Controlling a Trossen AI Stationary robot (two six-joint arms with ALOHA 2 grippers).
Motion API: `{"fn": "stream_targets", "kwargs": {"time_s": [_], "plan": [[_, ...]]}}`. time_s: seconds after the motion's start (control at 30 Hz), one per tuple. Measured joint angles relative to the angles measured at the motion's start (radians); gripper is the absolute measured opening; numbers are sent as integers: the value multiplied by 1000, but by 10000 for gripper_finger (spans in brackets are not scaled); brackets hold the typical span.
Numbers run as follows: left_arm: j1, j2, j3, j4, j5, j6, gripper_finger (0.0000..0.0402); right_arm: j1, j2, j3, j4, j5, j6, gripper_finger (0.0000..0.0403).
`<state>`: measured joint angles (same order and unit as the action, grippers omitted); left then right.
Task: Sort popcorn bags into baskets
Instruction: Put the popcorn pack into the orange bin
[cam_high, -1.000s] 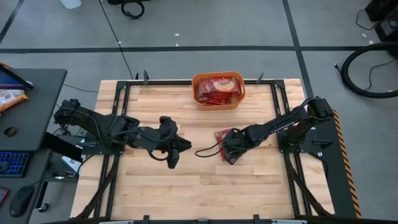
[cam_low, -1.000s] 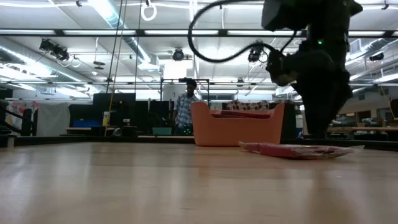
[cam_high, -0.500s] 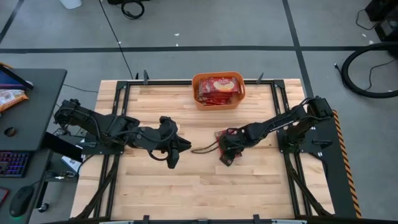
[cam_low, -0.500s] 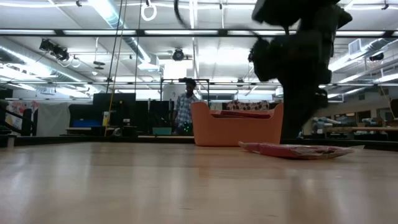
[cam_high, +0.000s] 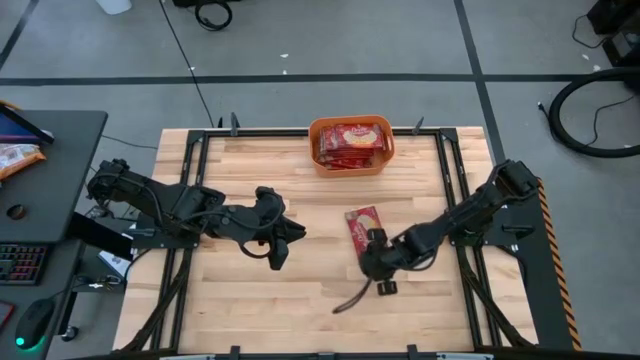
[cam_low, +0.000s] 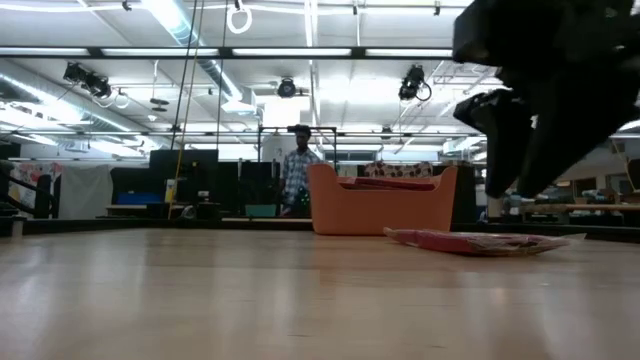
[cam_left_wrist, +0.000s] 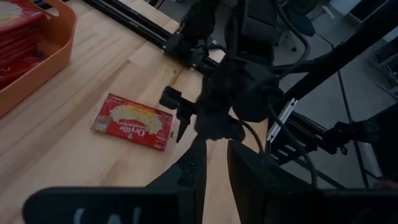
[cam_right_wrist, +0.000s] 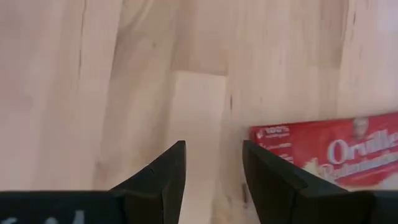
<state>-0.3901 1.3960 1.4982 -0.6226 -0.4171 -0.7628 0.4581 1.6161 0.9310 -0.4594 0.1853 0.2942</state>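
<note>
While 1 popcorn bag (cam_high: 362, 227) lies outside, orange basket (cam_high: 351, 146) holds several.

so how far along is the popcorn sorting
Mostly done: the orange bin already holds a stack of red bags. Nothing is in hand; the right gripper is open and empty beside the last bag on the table. The left gripper waits. That one bag remains.

A wooden bench (cam_high: 250, 300) carries the scene; beside it a dark desk (cam_high: 60, 160). A person (cam_low: 296, 170) stands far behind.
</note>
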Motion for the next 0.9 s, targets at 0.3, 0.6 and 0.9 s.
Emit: {"fn": "stream_targets", "kwargs": {"time_s": [0.3, 0.6, 0.9], "plan": [[0, 0, 0, 0, 0, 0, 68, 3, 1, -7, -140, 63, 14, 166], [0, 0, 0, 1, -2, 11, 68, 2, 2, -18, -283, 9, 73, 227], [0, 0, 0, 5, -27, 14, 68, 49, 2, -61, -238, 162, 35, 262]]}}
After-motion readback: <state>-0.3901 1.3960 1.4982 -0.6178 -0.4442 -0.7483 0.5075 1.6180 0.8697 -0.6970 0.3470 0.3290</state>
